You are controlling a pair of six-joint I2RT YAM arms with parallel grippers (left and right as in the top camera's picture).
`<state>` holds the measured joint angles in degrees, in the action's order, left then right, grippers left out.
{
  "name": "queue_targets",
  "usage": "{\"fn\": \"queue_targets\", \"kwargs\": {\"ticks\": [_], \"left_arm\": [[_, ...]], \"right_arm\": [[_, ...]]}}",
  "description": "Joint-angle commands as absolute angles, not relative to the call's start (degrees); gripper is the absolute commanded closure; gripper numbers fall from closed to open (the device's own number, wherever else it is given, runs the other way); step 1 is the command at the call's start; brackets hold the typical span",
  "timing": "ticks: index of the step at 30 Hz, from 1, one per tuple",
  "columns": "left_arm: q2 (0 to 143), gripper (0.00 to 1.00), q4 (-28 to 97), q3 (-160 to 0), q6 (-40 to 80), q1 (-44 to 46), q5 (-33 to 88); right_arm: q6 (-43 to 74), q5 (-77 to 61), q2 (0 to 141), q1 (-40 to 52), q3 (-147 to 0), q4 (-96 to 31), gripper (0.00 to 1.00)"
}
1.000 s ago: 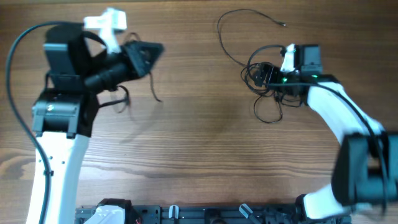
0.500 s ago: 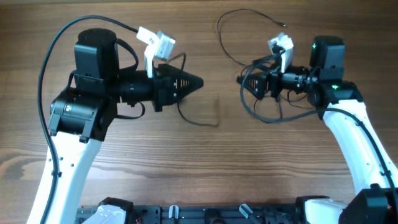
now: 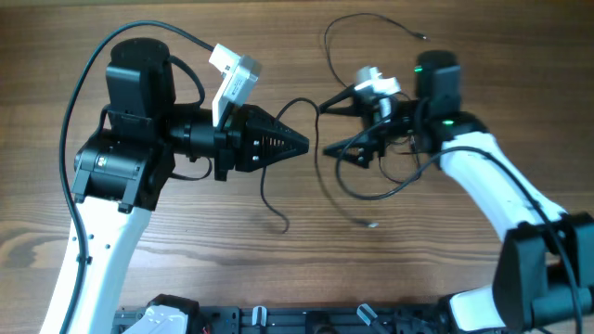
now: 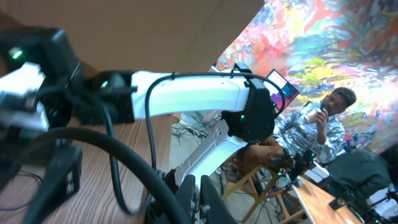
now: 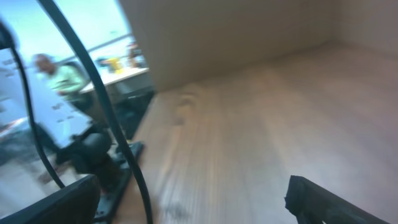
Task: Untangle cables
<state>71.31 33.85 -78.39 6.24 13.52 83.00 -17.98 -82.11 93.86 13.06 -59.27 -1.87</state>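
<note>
Jaws on the left gripper (image 3: 304, 144) are pressed together into a dark cone at mid-frame in the overhead view, pointing right. Jaws on the right gripper (image 3: 327, 128) stand wide apart just opposite, pointing left, one finger above the other. The cables (image 3: 326, 44) gather mostly around the right gripper. One thin strand drops between its spread fingers, the right arm's own cable loops in the air just below it, and a tiny plug end (image 3: 371, 224) hangs lower still, near bottom centre. Another strand comes out from under the left gripper and curls down to a free end left of that plug. A short arc crosses the gap between the two grippers. Whether the left jaws pinch a strand cannot be told, since the cone covers the spot. Farther up, a single cord sweeps in a wide arc toward the top of the frame, right of centre, well apart from both grippers. In the left wrist view the closed fingers (image 4: 185, 202) are cut off by the bottom edge and dark cords loop close in front of them. Beyond them is the white right arm (image 4: 186, 93), and a seated person (image 4: 323, 121) is far off at right. The right wrist view is blurred. One dark cord runs down its left side between the two finger ends in the bottom corners, with bare bench wood behind.
</note>
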Motion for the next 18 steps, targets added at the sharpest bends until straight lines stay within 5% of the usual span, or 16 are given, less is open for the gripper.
{"fn": "queue_targets", "kwargs": {"ticks": [1, 10, 18], "left_arm": [[71.3, 0.96, 33.6, -78.8, 5.0, 13.7, 79.9], [71.3, 0.96, 33.5, -78.8, 12.5, 13.7, 58.2], [71.3, 0.96, 26.9, -78.8, 26.4, 13.7, 54.1]], "right_arm": [[-16.2, -88.9, 95.4, 18.3, -58.8, -0.5, 0.06], [-16.0, -92.9, 95.4, 20.7, -58.8, -0.9, 0.07], [-15.1, -88.5, 95.4, 22.0, -58.8, -0.9, 0.07]]}}
